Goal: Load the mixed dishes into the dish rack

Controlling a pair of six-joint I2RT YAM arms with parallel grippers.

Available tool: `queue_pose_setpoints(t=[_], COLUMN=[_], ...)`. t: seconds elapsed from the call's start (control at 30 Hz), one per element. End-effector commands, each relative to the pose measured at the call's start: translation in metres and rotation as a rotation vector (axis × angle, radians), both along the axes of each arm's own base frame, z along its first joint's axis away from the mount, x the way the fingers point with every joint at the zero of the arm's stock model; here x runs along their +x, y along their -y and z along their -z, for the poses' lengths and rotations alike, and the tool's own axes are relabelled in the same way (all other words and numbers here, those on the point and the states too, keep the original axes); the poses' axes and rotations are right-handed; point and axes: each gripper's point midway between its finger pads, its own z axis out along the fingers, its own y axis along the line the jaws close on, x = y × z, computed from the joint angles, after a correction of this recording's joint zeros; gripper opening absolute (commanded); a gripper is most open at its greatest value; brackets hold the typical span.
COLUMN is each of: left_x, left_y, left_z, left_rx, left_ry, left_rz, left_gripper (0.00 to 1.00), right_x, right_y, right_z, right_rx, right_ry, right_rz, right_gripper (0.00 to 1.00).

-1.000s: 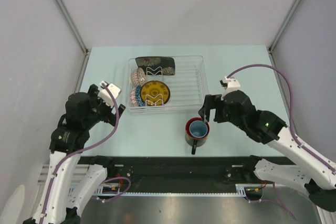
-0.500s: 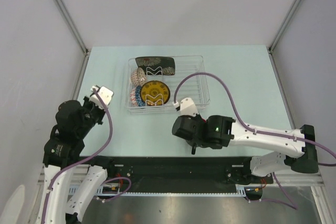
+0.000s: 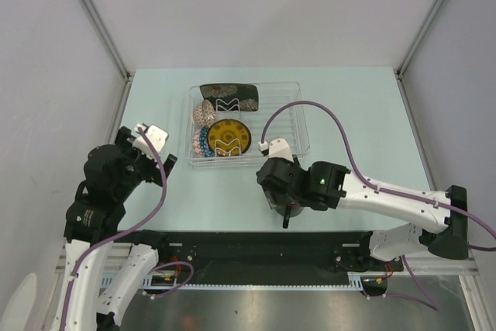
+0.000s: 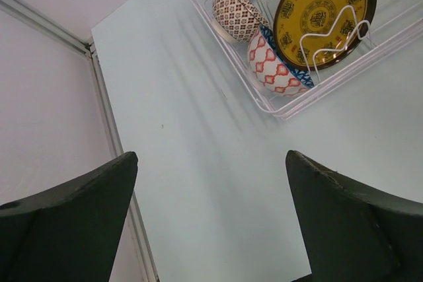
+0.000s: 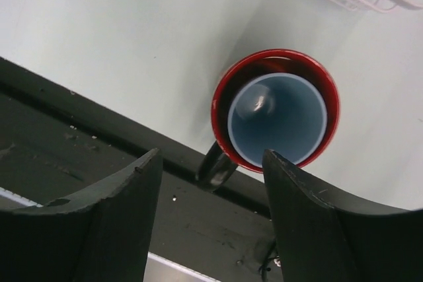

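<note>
The red mug [image 5: 275, 110], light blue inside, stands upright on the table by the near edge, its dark handle [image 5: 217, 166] pointing at the black base rail. My right gripper [image 5: 213, 153] hovers over it, open, with the handle showing below between the fingers and nothing gripped. From above, the right gripper [image 3: 283, 191] hides most of the mug. The dish rack [image 3: 298, 114] holds the yellow-centred plate [image 3: 229, 137] standing on edge and the blue-patterned bowl [image 3: 201, 143]. My left gripper [image 4: 211, 156] is open and empty, left of the rack.
A second patterned bowl [image 4: 234, 12] and a dark plate [image 3: 229, 94] also stand in the rack. The rack's near corner [image 4: 281, 111] lies ahead of the left fingers. The black base rail [image 5: 99, 156] runs just beside the mug. White enclosure walls flank the table.
The right arm swung in from the right and now hangs over the mug. The left arm barely moved. The mug has not moved.
</note>
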Motion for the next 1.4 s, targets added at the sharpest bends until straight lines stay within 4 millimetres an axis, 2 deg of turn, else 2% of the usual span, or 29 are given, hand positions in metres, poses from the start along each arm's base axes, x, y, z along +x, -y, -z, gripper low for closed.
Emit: queue_pose_setpoints(t=[0.0, 0.1, 0.17, 0.27, 0.57, 0.87, 1.23, 1.37], left_x=[-0.001, 0.000, 0.000, 0.001, 0.002, 0.003, 0.006, 0.006], left_y=[0.004, 0.004, 0.005, 0.005, 0.006, 0.006, 0.007, 0.006], left_z=[0.002, 0.005, 0.004, 0.006, 0.013, 0.017, 0.024, 0.023], left_rx=[-0.017, -0.014, -0.016, -0.012, -0.007, -0.001, 0.008, 0.014], left_ry=[-0.004, -0.014, -0.011, -0.015, -0.026, -0.029, -0.039, -0.035], left_rz=[0.013, 0.015, 0.018, 0.022, 0.028, 0.031, 0.037, 0.038], left_gripper=[1.00, 1.00, 1.00, 1.00, 1.00, 1.00, 1.00, 1.00], right_x=[-0.006, -0.001, 0.005, 0.010, 0.026, 0.042, 0.041, 0.039], right_y=[-0.016, -0.013, -0.007, -0.001, 0.009, 0.015, 0.012, 0.014], right_z=[0.010, 0.019, 0.030, 0.042, 0.051, 0.058, 0.066, 0.076], right_rx=[0.048, 0.036, 0.027, 0.021, 0.018, 0.029, 0.024, 0.000], right_ry=[-0.054, -0.067, -0.092, -0.113, -0.122, -0.138, -0.165, -0.179], right_rz=[-0.032, -0.017, 0.008, 0.027, 0.058, 0.088, 0.073, 0.070], right_gripper=[0.68, 0.66, 0.59, 0.60, 0.63, 0.56, 0.56, 0.53])
